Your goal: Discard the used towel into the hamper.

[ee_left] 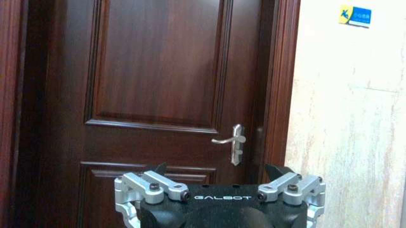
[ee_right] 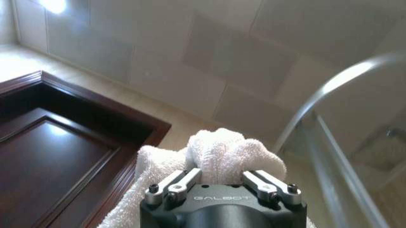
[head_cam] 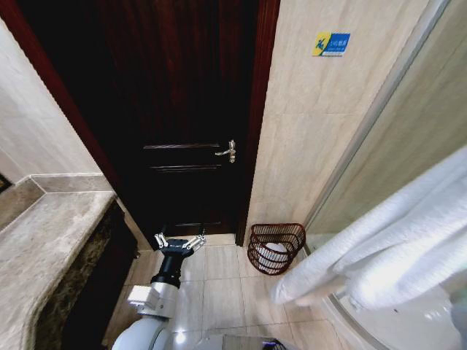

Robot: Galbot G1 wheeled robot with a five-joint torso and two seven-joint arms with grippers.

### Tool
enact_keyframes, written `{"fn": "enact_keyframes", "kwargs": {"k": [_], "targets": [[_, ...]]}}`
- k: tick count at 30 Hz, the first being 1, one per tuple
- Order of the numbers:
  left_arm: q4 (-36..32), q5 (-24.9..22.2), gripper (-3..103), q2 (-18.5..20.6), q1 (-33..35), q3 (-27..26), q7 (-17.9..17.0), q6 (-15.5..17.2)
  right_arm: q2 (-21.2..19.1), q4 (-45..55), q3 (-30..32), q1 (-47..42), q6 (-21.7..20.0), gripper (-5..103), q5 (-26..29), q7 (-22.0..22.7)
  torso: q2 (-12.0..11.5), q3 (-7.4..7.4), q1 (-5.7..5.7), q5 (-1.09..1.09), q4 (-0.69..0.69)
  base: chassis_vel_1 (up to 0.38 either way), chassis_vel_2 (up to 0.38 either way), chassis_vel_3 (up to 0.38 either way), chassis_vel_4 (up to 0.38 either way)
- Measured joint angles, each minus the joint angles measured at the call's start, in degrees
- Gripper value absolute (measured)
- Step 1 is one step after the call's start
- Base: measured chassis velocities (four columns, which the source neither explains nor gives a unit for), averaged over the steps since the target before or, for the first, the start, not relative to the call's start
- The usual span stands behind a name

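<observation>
Fluffy terry towel (ee_right: 219,152), woven wicker hamper (head_cam: 276,248), glossy wood door (head_cam: 182,109).

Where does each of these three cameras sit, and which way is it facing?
Head view: on the head, looking down at the door, hamper, towel; left arm, left gripper open.
Left wrist view: behind the left gripper, facing the door.
Right wrist view: behind the right gripper, tilted up, shut on the towel.
All share the door.

"GALBOT" on left tool (ee_left: 219,183); "GALBOT" on right tool (ee_right: 221,179); wall sticker (head_cam: 330,44) text illegible
</observation>
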Motion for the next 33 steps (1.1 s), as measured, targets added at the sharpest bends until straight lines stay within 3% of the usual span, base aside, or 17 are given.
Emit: {"fn": "enact_keyframes", "kwargs": {"k": [16,24,33], "targets": [[0.00,0.00,100,0.00,-0.01,0.00,0.00,0.00,-4.86,-5.56,-3.89,6.52,-2.18,12,3.40,-2.18,-0.06,0.03,0.09,0.00,0.02,-0.154,0.169,0.156,-0.161],[0.00,0.00,100,0.00,0.00,0.00,0.00,0.00,-8.42,-10.39,-4.44,10.07,-2.99,12,4.82,-2.35,-0.04,-0.01,-0.01,0.01,-0.01,-0.022,0.018,0.015,-0.019],[0.00,0.00,100,0.00,0.00,0.00,0.00,0.00,-9.44,-13.39,-9.52,13.73,-4.10,12,6.54,-2.47,-0.03,0.00,0.01,-0.01,0.00,0.022,-0.014,-0.017,0.021]]}}
